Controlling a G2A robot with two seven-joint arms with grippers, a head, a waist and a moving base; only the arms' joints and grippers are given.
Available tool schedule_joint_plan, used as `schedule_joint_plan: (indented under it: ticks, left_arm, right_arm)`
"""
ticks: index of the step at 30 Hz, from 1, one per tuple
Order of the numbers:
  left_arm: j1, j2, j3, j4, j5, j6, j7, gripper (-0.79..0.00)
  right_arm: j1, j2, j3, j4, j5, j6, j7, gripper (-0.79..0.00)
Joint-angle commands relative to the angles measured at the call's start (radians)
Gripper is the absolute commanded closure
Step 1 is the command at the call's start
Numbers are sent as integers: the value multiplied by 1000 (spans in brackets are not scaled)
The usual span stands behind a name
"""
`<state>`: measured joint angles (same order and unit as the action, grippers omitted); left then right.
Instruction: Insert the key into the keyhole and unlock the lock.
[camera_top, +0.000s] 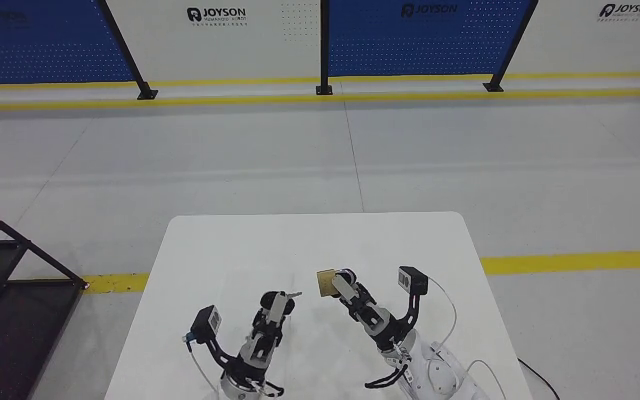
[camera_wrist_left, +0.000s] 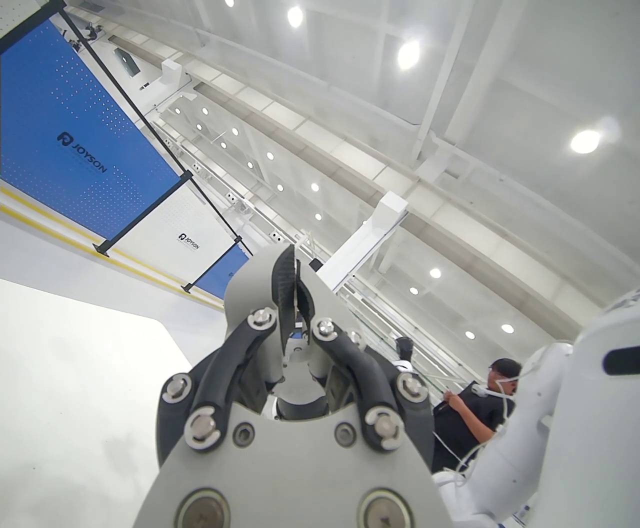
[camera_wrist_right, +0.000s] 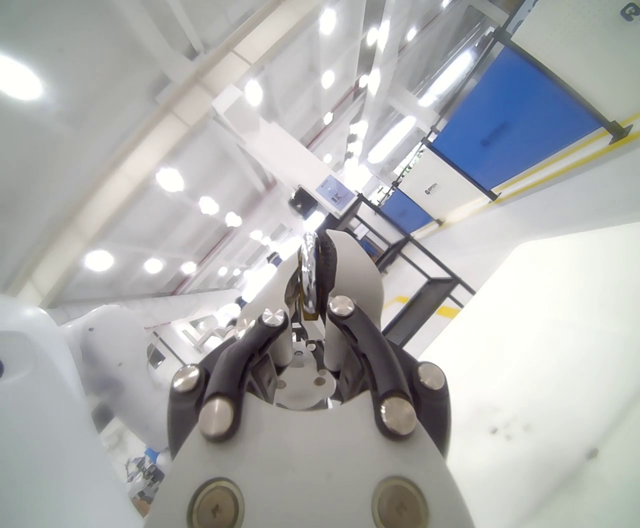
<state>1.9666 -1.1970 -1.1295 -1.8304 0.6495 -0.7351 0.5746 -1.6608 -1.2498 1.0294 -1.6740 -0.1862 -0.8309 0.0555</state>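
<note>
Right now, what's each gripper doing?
Left gripper: shut, apparently pinching the key.
Right gripper: shut on the brass padlock.

One lock (camera_top: 326, 283), one key (camera_top: 291, 295) — and one white table (camera_top: 300, 240).

Both grippers stand over the near part of the table (camera_top: 300, 235) — the left gripper (camera_top: 284, 298) on the left, the right gripper (camera_top: 339, 278) on the right, near each other. The lock (camera_top: 326, 283) sits in the right gripper, between the two; the key (camera_top: 293, 295), in the left gripper, lies just beside it, apart.
</note>
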Motion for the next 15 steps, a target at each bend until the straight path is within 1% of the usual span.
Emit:
schedule_joint_plan:
  ticks: [1,6,15]
  left_arm:
    - [-10,-6,23,20,28,7,27,0]
    - [-34,-16,56,45,34,0,48,0]
    - [-48,-26,77,55,40,6,82,0]
  right_arm:
    - [0,0,0,0,0,0,0,0]
    - [0,0,0,0,0,0,0,0]
    - [0,0,0,0,0,0,0,0]
